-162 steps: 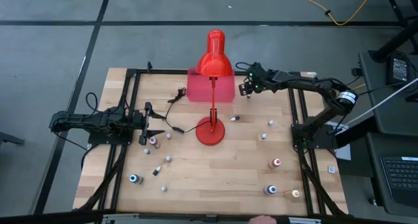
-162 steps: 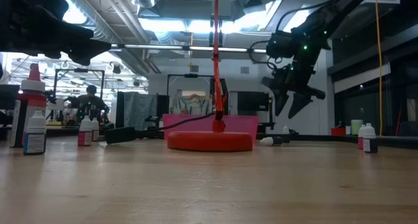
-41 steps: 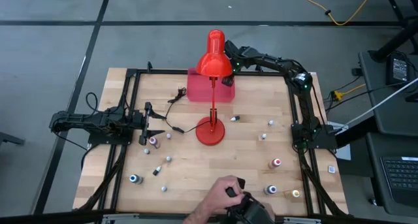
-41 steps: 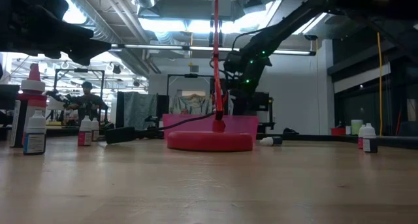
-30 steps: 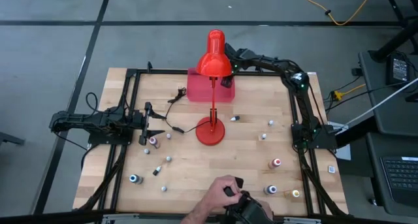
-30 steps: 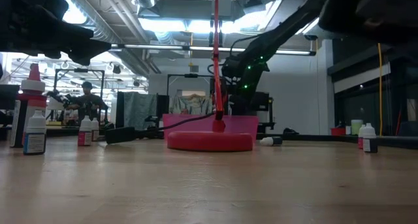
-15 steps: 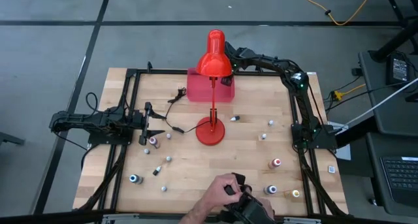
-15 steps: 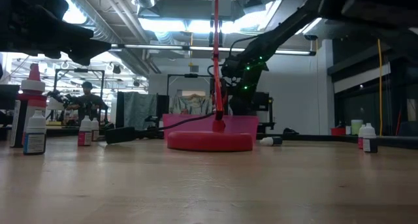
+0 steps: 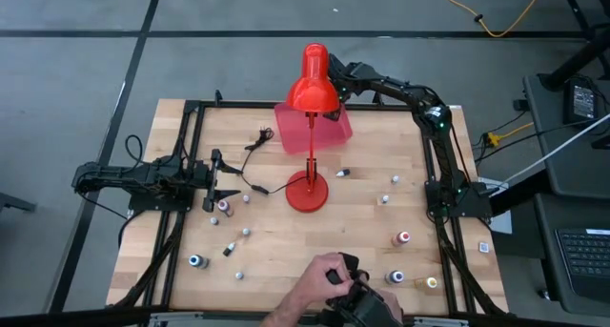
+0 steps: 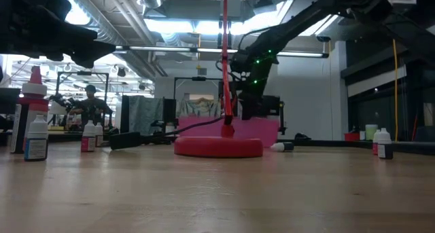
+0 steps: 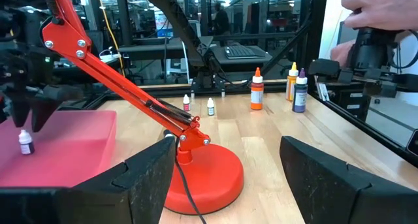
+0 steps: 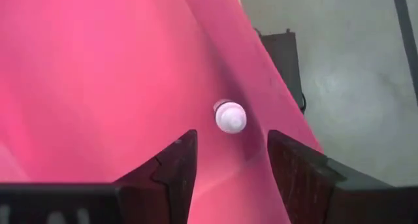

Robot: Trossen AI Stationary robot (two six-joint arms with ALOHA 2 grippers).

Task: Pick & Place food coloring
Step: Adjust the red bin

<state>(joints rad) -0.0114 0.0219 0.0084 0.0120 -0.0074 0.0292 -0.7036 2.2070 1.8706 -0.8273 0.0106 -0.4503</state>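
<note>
Your right gripper point(image 12: 225, 162) hangs over the pink tray point(image 9: 329, 129) at the far side, fingers spread; a bottle point(image 12: 230, 116) stands in the tray below, apparently released. Other bottles point(image 9: 403, 238) sit scattered on the table. Your left gripper point(image 9: 221, 179) waits left, fingers spread, empty.

One pale-capped bottle point(image 12: 230, 117) stands upright in the pink tray point(image 9: 329, 129). The other bottles point(image 9: 403, 238) are scattered over the table point(image 9: 286, 251), most upright, some point(image 9: 342, 173) lying down.
</note>
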